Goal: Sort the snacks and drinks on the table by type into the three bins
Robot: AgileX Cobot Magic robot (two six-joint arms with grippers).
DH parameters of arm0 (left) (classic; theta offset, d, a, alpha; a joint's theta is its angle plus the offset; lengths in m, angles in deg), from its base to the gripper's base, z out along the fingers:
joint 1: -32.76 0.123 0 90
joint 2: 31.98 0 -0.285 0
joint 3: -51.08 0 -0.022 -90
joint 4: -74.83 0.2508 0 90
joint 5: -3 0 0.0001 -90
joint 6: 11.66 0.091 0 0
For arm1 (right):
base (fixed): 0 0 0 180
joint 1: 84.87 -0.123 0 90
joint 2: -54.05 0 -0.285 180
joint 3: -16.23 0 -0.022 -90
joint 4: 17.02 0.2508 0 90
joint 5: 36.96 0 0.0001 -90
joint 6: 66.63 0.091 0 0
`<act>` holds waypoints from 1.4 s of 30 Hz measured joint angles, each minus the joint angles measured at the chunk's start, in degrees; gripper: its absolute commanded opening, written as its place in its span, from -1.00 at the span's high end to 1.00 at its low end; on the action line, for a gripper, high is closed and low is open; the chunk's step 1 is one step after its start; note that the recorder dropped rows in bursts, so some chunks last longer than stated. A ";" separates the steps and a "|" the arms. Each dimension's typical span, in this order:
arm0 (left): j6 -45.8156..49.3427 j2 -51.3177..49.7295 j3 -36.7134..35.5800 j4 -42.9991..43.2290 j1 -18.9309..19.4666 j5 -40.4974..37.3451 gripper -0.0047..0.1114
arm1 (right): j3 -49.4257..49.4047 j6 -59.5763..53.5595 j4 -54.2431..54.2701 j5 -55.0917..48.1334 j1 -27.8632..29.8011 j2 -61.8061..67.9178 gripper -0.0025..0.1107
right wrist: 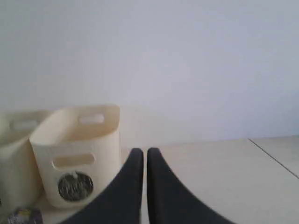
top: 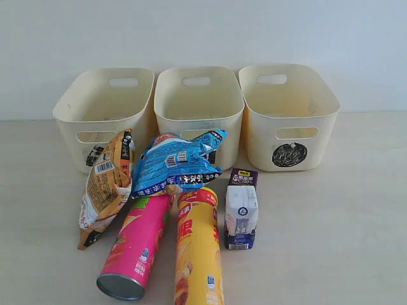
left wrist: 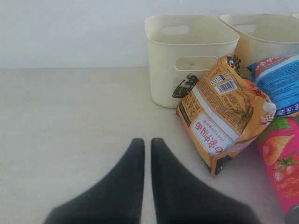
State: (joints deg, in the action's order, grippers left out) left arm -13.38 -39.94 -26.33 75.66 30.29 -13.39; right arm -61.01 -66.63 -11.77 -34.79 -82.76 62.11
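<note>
Nothing sorted yet: all five items sit on the counter (top: pixel 331 241) and all three bins look empty.

Nearest: pink tube (top: pixel 135 244) and yellow tube (top: pixel 198 251) lie side by side, metal ends toward the camera. Likely stiff, light, and slick card that will roll if nudged. Best grip is across the barrel at mid-length, not on the end caps. Their far ends are tucked under the blue bag (top: pixel 178 162), so that bag probably has to come off first.

Carton (top: pixel 241 213) lies on its side just right of the yellow tube, clear on its other sides. It's probably the heaviest piece and it's squashable, so pinch the flat side faces with modest force.

Orange-tan bag (top: pixel 105 187) leans tilted in front of the left bin (top: pixel 71 136), partly covering its mark. The blue bag covers the mark on the middle bin (top: pixel 230 140). Both bags are crinkly, air-filled, light and slippery. Take them by a sealed edge or a corner fold, not the puffed belly.

Right bin (top: pixel 318 143) shows a black circle mark.

Left hand (left wrist: pixel 147 142): jaws pressed together, holding nothing, low over bare counter and aimed toward the left bin, with the orange-tan bag near, off to its side. Right hand (right wrist: pixel 141 151): also closed and empty, held about level and facing the wall (right wrist: pixel 196 70), well apart from the items. Neither hand appears in the exterior view.
</note>
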 measured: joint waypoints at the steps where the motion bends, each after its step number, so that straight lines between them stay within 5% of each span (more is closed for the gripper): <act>1: 0.00 0.00 0.00 0.00 0.00 0.00 0.85 | 0.00 1.31 0.70 1.87 0.00 0.00 0.96; 8: 0.00 0.00 0.00 0.00 0.00 0.00 0.85 | 3.23 8.10 2.23 5.62 0.00 1.03 0.96; 16: 0.00 0.00 0.00 0.00 0.00 0.00 0.85 | 17.19 8.45 0.69 3.15 0.00 16.80 0.96; 29: 0.00 0.00 0.00 0.00 0.00 0.00 0.85 | 37.71 -1.67 -0.12 -19.15 -0.46 48.08 0.96; 42: 0.00 0.00 0.00 0.00 0.00 0.00 0.85 | 52.65 -23.78 12.39 -33.13 -19.11 69.12 0.96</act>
State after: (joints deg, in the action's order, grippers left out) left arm -13.38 -39.94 -26.33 75.66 30.29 -13.39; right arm -8.36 -90.41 0.62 -67.92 -101.87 131.23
